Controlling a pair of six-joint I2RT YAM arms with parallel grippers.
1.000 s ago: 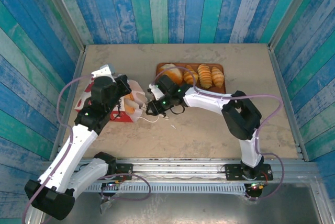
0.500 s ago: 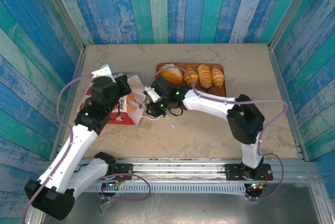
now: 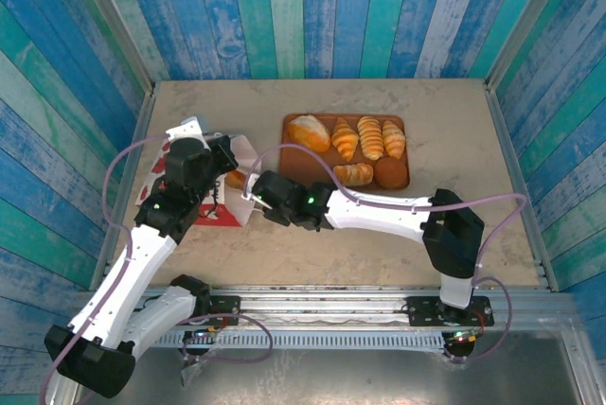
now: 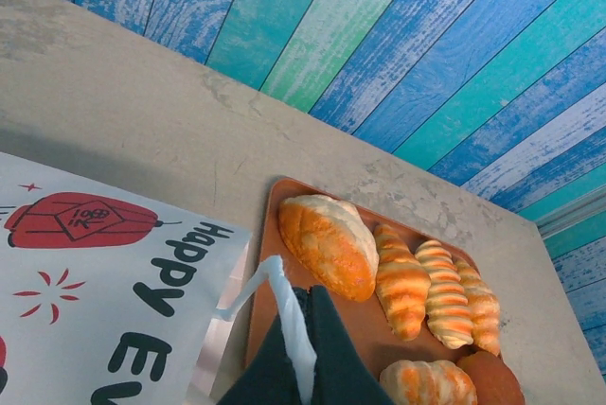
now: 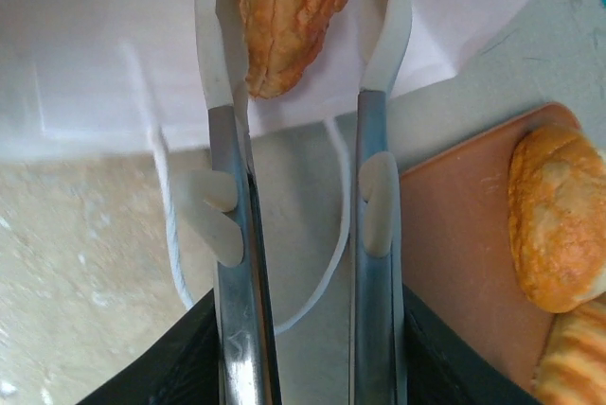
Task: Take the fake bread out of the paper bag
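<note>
At paper bag (image 5: 76, 45) mouth, roll (image 5: 284, 17) between spread fingers (image 5: 216, 36) of right hand (image 5: 303, 45); left hand (image 4: 298, 367) pinches handle (image 4: 275, 282).

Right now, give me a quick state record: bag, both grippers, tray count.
paper bag: lying on its side, mouth toward the tray
left gripper: shut on the bag handle
right gripper: open, fingers straddling a pastry at the bag mouth
tray: six bread pieces on it
</note>
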